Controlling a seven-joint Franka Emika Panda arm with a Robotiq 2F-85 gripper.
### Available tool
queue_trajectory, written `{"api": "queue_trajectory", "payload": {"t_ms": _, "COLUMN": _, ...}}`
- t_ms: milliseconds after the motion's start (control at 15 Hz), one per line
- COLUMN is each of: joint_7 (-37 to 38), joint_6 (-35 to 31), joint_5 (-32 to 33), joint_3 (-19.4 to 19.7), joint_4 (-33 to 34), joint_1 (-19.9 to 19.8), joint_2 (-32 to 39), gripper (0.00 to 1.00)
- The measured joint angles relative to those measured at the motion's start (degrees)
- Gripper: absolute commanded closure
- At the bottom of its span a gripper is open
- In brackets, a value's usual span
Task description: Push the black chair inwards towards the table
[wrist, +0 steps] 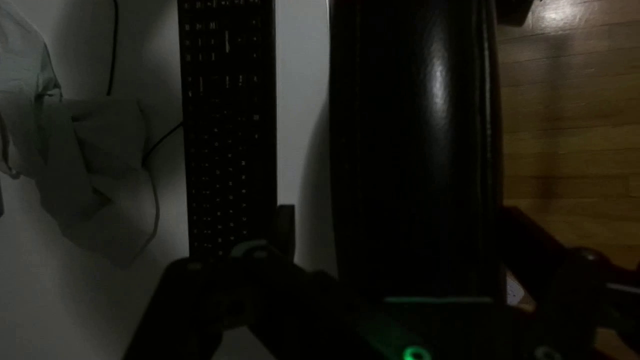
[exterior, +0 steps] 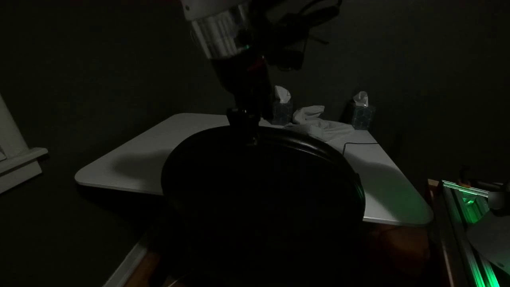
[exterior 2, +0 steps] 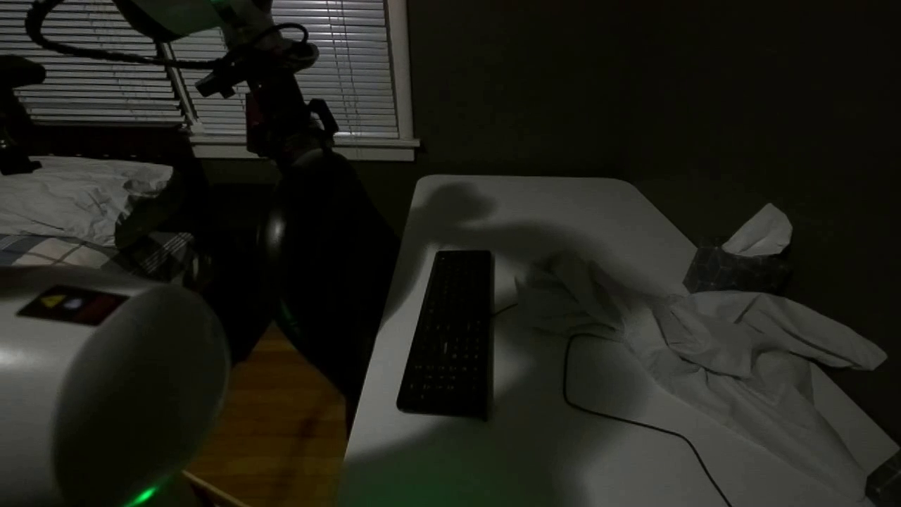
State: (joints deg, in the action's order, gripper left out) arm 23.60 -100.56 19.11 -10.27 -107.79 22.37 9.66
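Observation:
The black chair (exterior: 263, 199) has its wide rounded backrest at the front edge of the white table (exterior: 139, 155). In an exterior view the chair (exterior 2: 317, 239) stands upright along the long edge of the table (exterior 2: 563, 204). My gripper (exterior: 245, 129) is at the top of the backrest, also in an exterior view (exterior 2: 299, 144). In the wrist view my gripper (wrist: 400, 220) is spread wide around the chair backrest (wrist: 415, 145). A gap shows between the table-side finger and the backrest. The other finger is at its outer edge; contact cannot be told. The chair's seat and legs are hidden or too dark.
A black keyboard (exterior 2: 450, 331) lies near the table's chair-side edge. A pale cloth (exterior 2: 704, 338), a thin cable (exterior 2: 619, 419) and tissue boxes (exterior: 282, 111) (exterior: 362, 115) are on the table. A bed (exterior 2: 70, 204) stands behind the chair. A window sill (exterior: 22, 159) juts out.

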Motion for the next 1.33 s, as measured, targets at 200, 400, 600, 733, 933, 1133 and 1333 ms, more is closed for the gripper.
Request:
{"api": "queue_trajectory", "payload": {"t_ms": 200, "joint_7": -2.33, "joint_6": 2.11, "joint_5": -2.63, "joint_3": -0.27, "joint_4": 3.77, "joint_1": -1.37, "joint_2": -2.85, "gripper": 0.00}}
{"api": "queue_trajectory", "payload": {"t_ms": 400, "joint_7": -5.24, "joint_6": 4.05, "joint_5": -6.43, "joint_3": -0.32, "joint_4": 8.02, "joint_1": -3.21, "joint_2": -5.76, "gripper": 0.00}}
{"api": "queue_trajectory", "payload": {"t_ms": 600, "joint_7": -7.76, "joint_6": 6.22, "joint_5": -9.30, "joint_3": -0.32, "joint_4": 11.17, "joint_1": -4.91, "joint_2": -7.97, "gripper": 0.00}}
{"api": "queue_trajectory", "payload": {"t_ms": 733, "joint_7": -9.92, "joint_6": 6.79, "joint_5": -10.79, "joint_3": -0.32, "joint_4": 12.16, "joint_1": -6.05, "joint_2": -9.55, "gripper": 0.00}}
{"api": "queue_trajectory", "payload": {"t_ms": 933, "joint_7": -12.75, "joint_6": 7.50, "joint_5": -12.39, "joint_3": -0.22, "joint_4": 12.58, "joint_1": -7.70, "joint_2": -12.19, "gripper": 0.00}}
{"api": "queue_trajectory", "payload": {"t_ms": 1133, "joint_7": -14.76, "joint_6": 8.69, "joint_5": -13.06, "joint_3": 0.15, "joint_4": 12.56, "joint_1": -9.39, "joint_2": -15.07, "gripper": 0.00}}
{"api": "queue_trajectory", "payload": {"t_ms": 1333, "joint_7": -16.57, "joint_6": 10.80, "joint_5": -13.07, "joint_3": 0.89, "joint_4": 12.50, "joint_1": -11.17, "joint_2": -17.87, "gripper": 0.00}}
